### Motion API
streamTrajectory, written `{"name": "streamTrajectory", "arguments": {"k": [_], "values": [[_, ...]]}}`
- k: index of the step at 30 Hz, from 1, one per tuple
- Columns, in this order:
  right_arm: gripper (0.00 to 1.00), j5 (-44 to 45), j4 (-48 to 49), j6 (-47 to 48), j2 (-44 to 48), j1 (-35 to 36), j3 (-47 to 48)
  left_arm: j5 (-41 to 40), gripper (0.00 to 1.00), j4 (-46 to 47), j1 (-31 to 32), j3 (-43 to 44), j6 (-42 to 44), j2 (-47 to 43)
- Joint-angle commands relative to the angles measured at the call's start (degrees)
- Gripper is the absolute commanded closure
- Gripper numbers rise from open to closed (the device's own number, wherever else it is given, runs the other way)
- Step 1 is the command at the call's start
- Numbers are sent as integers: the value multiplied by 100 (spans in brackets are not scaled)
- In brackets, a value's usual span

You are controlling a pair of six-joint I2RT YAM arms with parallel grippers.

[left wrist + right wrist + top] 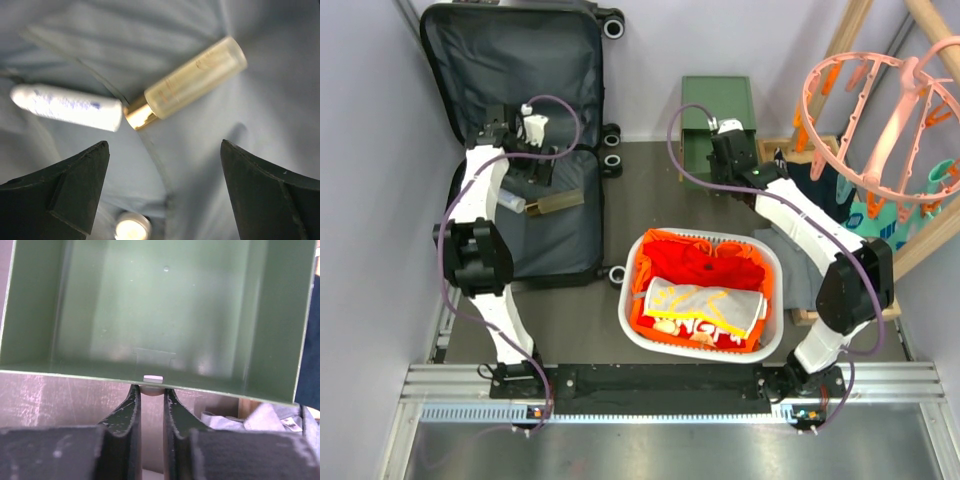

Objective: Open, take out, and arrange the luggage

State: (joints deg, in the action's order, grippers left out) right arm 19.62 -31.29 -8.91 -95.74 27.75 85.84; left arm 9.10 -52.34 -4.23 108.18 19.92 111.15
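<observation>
The luggage is lying open under the left arm. Its lid is standing up at the back, so the grey inside is easy to reach.

The left gripper is hanging over the flat half of the luggage with its 2 fingers spread wide. It is holding nothing. Right under it, on the grey lining of the luggage, 1 clear bottle with a gold cap is lying on its side. 1 white tube is lying just beside the bottle's cap. The fingers are probably spread like this so they can go down around the bottle or the tube and lift it out.

To the right of the luggage, the right gripper is reaching to the green drawer. Its 2 fingers are pressed almost together and seem to be pinching the little knob on the drawer's front. The drawer is looking bare inside, so it may be waiting for small things from the luggage.

A white basket full of clothes is sitting between the luggage and the right arm.
</observation>
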Motion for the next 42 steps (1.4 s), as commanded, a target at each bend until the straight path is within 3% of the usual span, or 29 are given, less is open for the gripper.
{"name": "streamTrajectory", "arguments": {"k": [1, 4, 9, 16, 20, 26, 29, 30, 31, 32, 36, 40, 41, 42], "values": [[78, -502, -35, -41, 240, 82, 196, 21, 5, -189, -25, 624, 766, 520], [55, -774, -97, -50, 337, 90, 257, -119, 6, -391, 10, 1125, 1416, 977], [34, -1135, -96, -58, 758, 90, 38, -111, 4, -444, 36, 1311, 3110, 1514], [28, -1135, -211, -94, 1066, 99, -156, 882, 5, -1137, 106, 1381, 4906, 1988], [28, -1074, -281, -85, 1181, 134, -182, 918, 13, -1989, 150, 2223, 5337, 2663], [28, -951, -264, -111, 1356, 170, -270, 567, 35, -2413, 396, 2129, 5242, 3026], [28, -951, -255, -111, 1435, 178, -287, 549, 54, -2553, 397, 1944, 5197, 2991], [28, -934, -264, -120, 1453, 178, -279, 540, 61, -2562, 553, 1918, 5188, 2965], [28, -942, -272, -120, 1471, 178, -279, 514, 88, -2571, 555, 1926, 5162, 2930], [28, -968, -273, -111, 1488, 187, -270, 461, 100, -2467, 546, 1926, 5005, 2860], [27, -1082, -220, -41, 1629, 283, -261, 583, 100, -2133, 458, 1891, 4451, 2430], [27, -1223, -106, 117, 1708, 451, -182, 1537, 100, -1562, 212, 1646, 3512, 1622], [26, -1249, -79, 135, 1700, 503, -138, 1751, 100, -1378, 168, 1558, 2953, 1202], [20, -1293, -53, 152, 1699, 547, -95, 2005, 100, -1210, 90, 1444, 2669, 981]]}}
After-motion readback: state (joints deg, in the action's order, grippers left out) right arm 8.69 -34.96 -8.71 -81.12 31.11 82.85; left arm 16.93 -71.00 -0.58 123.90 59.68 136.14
